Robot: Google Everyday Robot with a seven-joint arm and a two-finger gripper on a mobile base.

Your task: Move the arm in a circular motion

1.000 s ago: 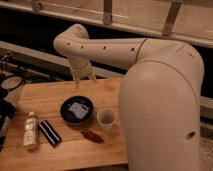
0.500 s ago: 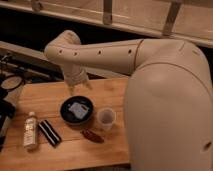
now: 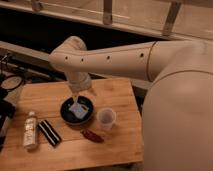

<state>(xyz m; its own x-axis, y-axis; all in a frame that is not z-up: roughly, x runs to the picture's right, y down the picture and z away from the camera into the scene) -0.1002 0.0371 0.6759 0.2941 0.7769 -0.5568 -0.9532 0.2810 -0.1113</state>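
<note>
A thick cream-white robot arm (image 3: 120, 57) reaches in from the right, and its bulky rounded base segment fills the space past the right edge of the counter (image 3: 120, 145). A long tube segment with small dark holes runs left above the back edge, bends at a rounded elbow and turns downward. Its small pale gripper (image 3: 84, 95) points down over the counter's middle.

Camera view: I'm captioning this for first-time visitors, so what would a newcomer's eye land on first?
The huge cream-white arm dominates, sweeping in from the right across the middle. Its end effector hangs well above a dark bowl on the wooden table. A clear cup sits right of the bowl; a small bottle lies near the table's left edge.
</note>
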